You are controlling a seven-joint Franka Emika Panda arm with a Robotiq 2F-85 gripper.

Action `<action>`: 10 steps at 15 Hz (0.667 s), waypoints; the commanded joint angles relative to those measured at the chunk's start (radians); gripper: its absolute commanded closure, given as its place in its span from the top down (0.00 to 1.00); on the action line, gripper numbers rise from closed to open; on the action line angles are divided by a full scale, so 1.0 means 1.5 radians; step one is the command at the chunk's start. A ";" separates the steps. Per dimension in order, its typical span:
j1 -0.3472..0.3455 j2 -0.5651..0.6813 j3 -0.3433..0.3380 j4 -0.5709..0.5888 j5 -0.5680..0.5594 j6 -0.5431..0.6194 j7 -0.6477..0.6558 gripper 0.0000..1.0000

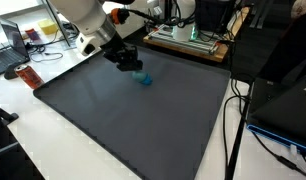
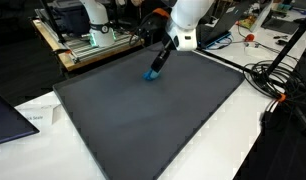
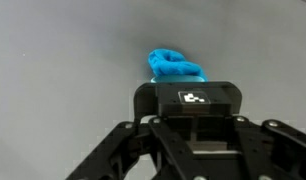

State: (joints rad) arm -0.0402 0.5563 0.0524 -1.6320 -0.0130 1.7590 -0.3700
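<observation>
A small crumpled blue cloth-like thing (image 1: 145, 79) lies at the far part of a big dark grey mat (image 1: 123, 120). It shows in both exterior views (image 2: 151, 73). My gripper (image 1: 134, 66) (image 2: 156, 66) points down at it, with its tips on a pale teal thing next to the blue one. In the wrist view the blue thing (image 3: 175, 67) sticks out just beyond the black gripper (image 3: 191, 100). The fingers are about half open, but no finger shows to either side of it. The fingertips themselves are hidden.
The mat (image 2: 153, 120) covers most of a white table. Equipment with cables stands behind the mat (image 1: 188, 35) (image 2: 93, 40). Black cables (image 2: 278, 85) lie beside the mat. A laptop (image 1: 8, 55) and a small red object (image 1: 29, 78) sit off one corner.
</observation>
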 commanded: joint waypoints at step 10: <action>0.018 -0.105 -0.002 -0.043 0.034 0.066 0.105 0.22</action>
State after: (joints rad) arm -0.0349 0.4385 0.0551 -1.6795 0.0399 1.9053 -0.3017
